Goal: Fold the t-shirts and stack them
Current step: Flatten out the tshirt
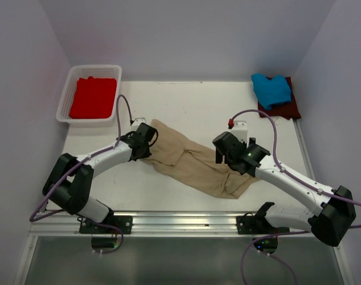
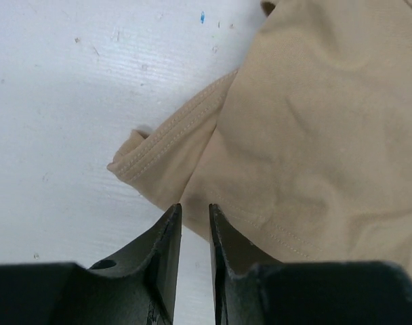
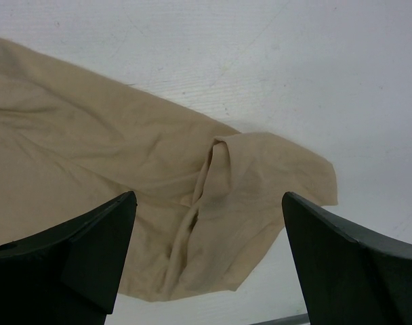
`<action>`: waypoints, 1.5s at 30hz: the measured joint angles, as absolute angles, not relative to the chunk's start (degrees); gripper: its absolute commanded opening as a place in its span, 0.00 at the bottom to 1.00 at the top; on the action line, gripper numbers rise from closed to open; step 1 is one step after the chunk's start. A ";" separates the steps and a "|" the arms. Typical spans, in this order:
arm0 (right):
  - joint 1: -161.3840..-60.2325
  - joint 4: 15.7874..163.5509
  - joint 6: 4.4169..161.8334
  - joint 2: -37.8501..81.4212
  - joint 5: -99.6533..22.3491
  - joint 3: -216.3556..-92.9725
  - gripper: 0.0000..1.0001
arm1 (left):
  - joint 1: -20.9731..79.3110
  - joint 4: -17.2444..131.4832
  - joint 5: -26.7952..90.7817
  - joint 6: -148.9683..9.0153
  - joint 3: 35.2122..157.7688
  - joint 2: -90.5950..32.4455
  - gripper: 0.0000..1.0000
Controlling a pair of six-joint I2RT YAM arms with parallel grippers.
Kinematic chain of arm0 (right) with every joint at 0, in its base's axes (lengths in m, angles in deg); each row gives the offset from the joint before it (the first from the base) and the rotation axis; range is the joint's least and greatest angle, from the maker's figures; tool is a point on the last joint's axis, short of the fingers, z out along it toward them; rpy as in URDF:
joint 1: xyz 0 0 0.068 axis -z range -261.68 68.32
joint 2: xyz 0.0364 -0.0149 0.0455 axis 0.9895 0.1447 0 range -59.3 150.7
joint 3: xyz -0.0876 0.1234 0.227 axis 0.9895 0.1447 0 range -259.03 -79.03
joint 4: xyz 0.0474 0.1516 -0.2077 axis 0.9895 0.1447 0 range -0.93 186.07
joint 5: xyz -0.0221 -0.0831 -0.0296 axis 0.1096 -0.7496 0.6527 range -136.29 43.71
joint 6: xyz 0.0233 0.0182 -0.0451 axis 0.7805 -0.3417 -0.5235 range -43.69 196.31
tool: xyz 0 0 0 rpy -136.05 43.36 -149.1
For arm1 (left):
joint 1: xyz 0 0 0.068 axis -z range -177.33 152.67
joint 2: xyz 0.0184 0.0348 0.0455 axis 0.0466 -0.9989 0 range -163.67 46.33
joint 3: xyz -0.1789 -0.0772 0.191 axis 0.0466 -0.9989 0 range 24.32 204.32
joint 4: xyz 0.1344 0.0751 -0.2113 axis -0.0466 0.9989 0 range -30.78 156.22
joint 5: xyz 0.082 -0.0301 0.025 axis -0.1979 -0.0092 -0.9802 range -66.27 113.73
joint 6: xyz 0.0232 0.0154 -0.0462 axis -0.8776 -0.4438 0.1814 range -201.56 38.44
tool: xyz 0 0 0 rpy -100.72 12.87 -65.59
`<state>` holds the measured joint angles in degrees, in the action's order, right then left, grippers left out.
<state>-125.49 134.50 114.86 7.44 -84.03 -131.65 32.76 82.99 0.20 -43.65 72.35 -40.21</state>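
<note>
The tan t-shirt [image 1: 192,160] lies crumpled and stretched diagonally across the middle of the table. My left gripper [image 1: 146,141] is at its upper-left end. In the left wrist view the jaws [image 2: 194,210] are nearly together with only a thin gap and nothing in it, right at the hem of the tan cloth [image 2: 314,122] beside a sleeve. My right gripper [image 1: 225,151] hovers over the shirt's right part, wide open and empty [image 3: 208,194], above a folded ridge of the tan cloth [image 3: 91,156]. The red t-shirt [image 1: 93,97], blue t-shirt [image 1: 271,89] and maroon t-shirt [image 1: 287,108] lie away from the tan one.
The red shirt lies in a white lattice basket [image 1: 65,104] at the back left. The blue shirt rests on the maroon one at the back right corner. White walls enclose the table on three sides. A metal rail [image 1: 186,221] runs along the front edge.
</note>
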 measured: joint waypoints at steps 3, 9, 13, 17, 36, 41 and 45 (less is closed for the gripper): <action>-125.49 134.44 114.83 7.51 -84.01 -131.65 0.92 | 32.73 82.91 -0.67 -43.73 73.25 -40.23 0.27; -125.49 134.44 114.81 7.77 -84.03 -131.65 0.93 | 32.62 82.62 -0.69 -43.73 73.27 -43.51 0.27; -125.49 134.46 114.83 7.77 -84.03 -131.65 0.93 | 32.21 81.86 -0.61 -43.80 73.31 -45.74 0.26; -125.49 134.46 114.83 7.77 -84.03 -131.65 0.92 | 31.95 80.96 -0.52 -43.97 73.44 -46.16 0.17; -125.49 133.67 114.83 8.01 -83.35 -131.65 0.91 | 34.72 85.55 -0.63 -44.72 75.89 -40.60 0.00; -125.49 133.48 114.88 8.34 -83.20 -131.65 0.93 | 37.83 87.74 -0.76 -44.72 81.62 -35.95 0.00; -125.49 133.35 114.92 8.84 -83.22 -131.65 0.93 | 37.87 87.89 -1.35 -44.69 83.61 -34.22 0.00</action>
<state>-125.49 133.35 114.92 8.84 -83.22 -131.65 37.87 87.89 -1.35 -44.69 83.61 -34.22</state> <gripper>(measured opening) 0.928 0.012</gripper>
